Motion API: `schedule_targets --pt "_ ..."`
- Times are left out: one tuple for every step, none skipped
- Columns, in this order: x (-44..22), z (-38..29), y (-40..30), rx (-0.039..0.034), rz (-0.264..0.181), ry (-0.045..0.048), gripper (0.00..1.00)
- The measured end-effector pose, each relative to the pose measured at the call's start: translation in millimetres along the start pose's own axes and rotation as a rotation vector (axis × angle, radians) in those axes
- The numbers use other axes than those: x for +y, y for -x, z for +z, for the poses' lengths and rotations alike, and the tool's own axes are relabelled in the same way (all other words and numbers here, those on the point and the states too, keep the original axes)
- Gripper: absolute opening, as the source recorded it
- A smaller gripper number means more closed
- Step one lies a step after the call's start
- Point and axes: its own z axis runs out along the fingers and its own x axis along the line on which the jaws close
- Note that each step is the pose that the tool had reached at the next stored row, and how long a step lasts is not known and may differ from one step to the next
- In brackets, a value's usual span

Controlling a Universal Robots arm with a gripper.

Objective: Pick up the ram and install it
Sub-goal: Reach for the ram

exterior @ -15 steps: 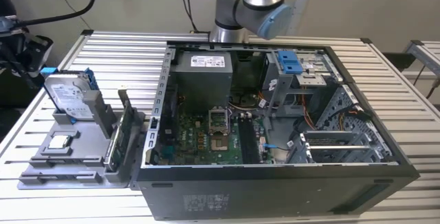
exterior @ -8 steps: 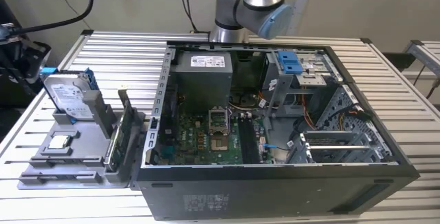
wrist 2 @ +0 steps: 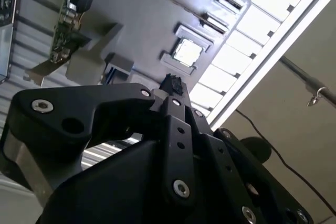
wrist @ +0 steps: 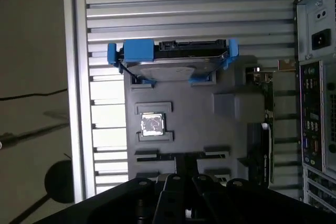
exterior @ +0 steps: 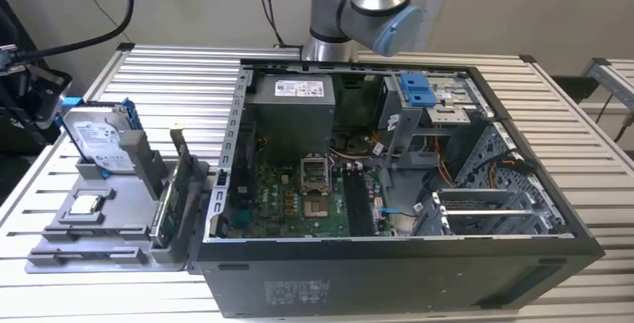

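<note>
My gripper (wrist 2: 170, 84) hangs high over the grey parts tray (wrist: 199, 124), fingers together and nothing between them. In the first wrist view the gripper (wrist: 185, 160) reaches over the tray's narrow front holders (wrist: 147, 155) and covers their middle. The ram stands on edge in those holders. In the exterior view the tray (exterior: 119, 197) lies at the left of the open computer case (exterior: 396, 263). The arm's base (exterior: 361, 0) stands behind the case.
On the tray stand a silver hard drive in a blue bracket (exterior: 99, 141) (wrist: 173, 59), a square chip (exterior: 86, 204) (wrist: 152, 124) and a green circuit board on edge (exterior: 163, 215) (wrist: 269, 129). The motherboard (exterior: 297, 204) lies inside the case. Slatted table (exterior: 178, 70) all around.
</note>
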Motion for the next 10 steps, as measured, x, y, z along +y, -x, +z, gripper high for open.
schedule_targets --pt "-1.9 0.6 0.7 0.0 0.0 0.0 0.11" --pt "-3.9 1.1 1.5 0.0001 0.0 -0.0001 0.11" --pt "-5.5 1.7 2.1 0.0001 0.0 0.0 0.11" --pt "-7.4 2.3 2.7 0.0001 0.0 -0.0001 0.11" --pt "-9.5 2.9 3.6 0.0 0.0 0.0 0.11" --pt "-11.5 3.4 4.4 0.0001 0.0 0.0 0.11" --pt "-13.1 4.1 5.0 0.0001 0.0 0.0 0.11" --pt "-14.5 4.7 5.7 0.0001 0.0 0.0 0.11" --pt "-16.4 5.3 6.5 0.0 0.0 0.0 0.11" --pt "-18.3 5.8 7.3 0.0001 0.0 0.0 0.11"
